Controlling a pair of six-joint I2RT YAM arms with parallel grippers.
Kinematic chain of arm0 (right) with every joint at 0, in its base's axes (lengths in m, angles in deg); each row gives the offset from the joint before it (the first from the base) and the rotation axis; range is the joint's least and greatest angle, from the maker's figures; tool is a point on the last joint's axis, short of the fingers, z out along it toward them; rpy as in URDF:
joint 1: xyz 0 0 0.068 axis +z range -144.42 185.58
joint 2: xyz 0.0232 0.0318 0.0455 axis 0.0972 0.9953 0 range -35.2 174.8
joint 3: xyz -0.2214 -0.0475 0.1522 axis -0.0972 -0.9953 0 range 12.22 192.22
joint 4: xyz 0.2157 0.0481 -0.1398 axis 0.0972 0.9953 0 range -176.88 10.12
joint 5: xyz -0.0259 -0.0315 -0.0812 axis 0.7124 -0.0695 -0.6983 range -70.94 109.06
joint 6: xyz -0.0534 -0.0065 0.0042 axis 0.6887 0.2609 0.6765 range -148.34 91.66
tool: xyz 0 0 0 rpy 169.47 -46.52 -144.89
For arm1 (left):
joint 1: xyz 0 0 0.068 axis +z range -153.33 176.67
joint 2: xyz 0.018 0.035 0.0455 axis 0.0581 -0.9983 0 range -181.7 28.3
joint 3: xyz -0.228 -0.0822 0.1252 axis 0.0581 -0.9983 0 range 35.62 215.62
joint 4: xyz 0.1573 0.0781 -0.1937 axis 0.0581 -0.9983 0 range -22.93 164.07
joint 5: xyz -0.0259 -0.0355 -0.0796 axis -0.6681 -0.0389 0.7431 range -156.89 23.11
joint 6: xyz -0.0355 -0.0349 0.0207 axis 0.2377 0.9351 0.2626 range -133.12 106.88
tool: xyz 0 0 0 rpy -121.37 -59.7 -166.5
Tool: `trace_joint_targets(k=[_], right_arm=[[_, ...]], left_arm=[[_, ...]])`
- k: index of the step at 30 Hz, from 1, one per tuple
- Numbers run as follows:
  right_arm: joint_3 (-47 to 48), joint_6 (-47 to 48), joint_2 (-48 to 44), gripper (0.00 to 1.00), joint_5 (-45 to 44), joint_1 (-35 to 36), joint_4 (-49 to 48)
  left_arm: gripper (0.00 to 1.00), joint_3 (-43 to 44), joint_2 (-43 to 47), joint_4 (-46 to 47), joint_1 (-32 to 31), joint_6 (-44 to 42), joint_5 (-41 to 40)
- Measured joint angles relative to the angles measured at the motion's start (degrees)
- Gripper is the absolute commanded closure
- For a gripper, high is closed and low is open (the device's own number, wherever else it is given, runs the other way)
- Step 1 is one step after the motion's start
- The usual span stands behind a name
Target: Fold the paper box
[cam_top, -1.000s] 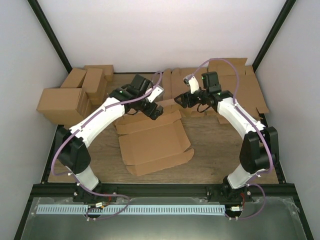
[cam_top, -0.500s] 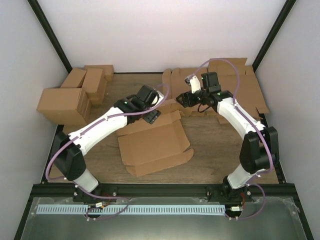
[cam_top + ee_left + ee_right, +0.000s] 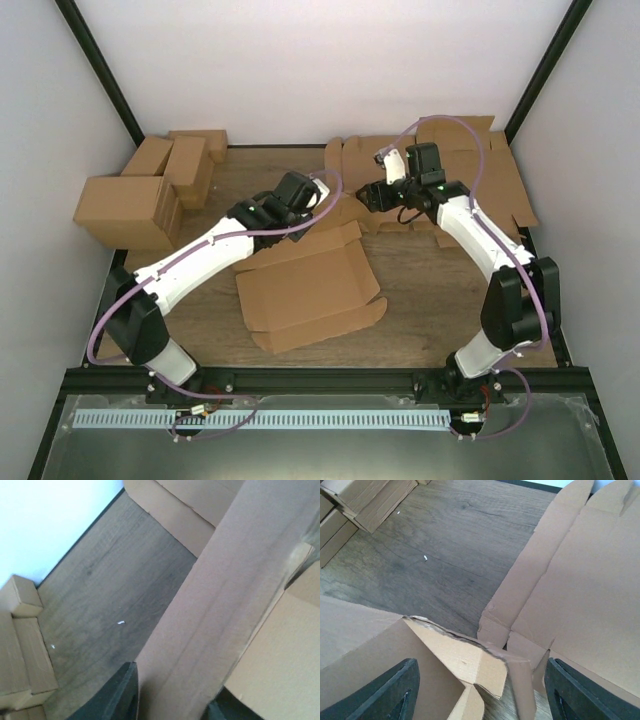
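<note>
box: paper box [image 3: 305, 290] flat mid-tabletop [image 3: 430, 290], far flap lifted
left end effector [image 3: 170, 692]: straddles that flap; pinch can't tell
right end effector [image 3: 480, 667]: spread, over far corner tab
step: likely raising the far flap
next: firm grip, fold along crease

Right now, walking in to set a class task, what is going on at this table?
Two robot arms are working on the paper box, which lies mostly flat in the middle of the table. The left gripper straddles the box's far flap; whether it has clamped is unclear. The right gripper hangs open over a lifted far corner.
</note>
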Motion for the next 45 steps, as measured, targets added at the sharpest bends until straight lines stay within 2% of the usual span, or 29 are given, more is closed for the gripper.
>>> trace_joint_targets(k=[3, 6, 15, 24, 29, 32, 37, 45], right_arm=[[0.0, -0.4, -0.6, 0.29, -1.1, -0.7, 0.0], [-0.2, -1.0, -1.9, 0.29, -2.2, -2.1, -0.5], [-5.6, -2.9, -8.3, 0.31, -2.9, -4.8, -3.8], [-16.2, -6.5, -9.6, 0.33, 3.1, -4.3, -5.3], [-19.6, -9.7, -9.7, 0.33, 7.1, -3.8, -6.1], [-21.9, -11.1, -9.8, 0.32, 8.7, -3.8, -6.5], [-24.5, -12.1, -9.7, 0.34, 9.7, -3.7, -6.6], [-26.9, -12.2, -4.9, 0.40, 9.9, -3.7, -9.8]], left_arm=[[0.90, 0.0, 0.0, 0.2, -0.4, -1.2, -1.1], [0.95, 0.0, 0.0, 0.2, -0.6, -2.3, -2.0], [0.96, 0.6, 0.2, -2.8, -0.7, 0.2, -2.2], [0.96, 10.8, -0.6, -13.8, -0.2, 8.2, 8.3], [0.96, 19.1, -4.0, -19.0, 0.9, 13.9, 14.6], [0.96, 21.0, -5.9, -20.6, 3.0, 17.5, 19.5], [0.96, 17.5, -6.0, -21.9, 6.1, 21.7, 23.5], [0.96, 7.2, -0.6, -21.1, 6.2, 22.7, 19.3]])
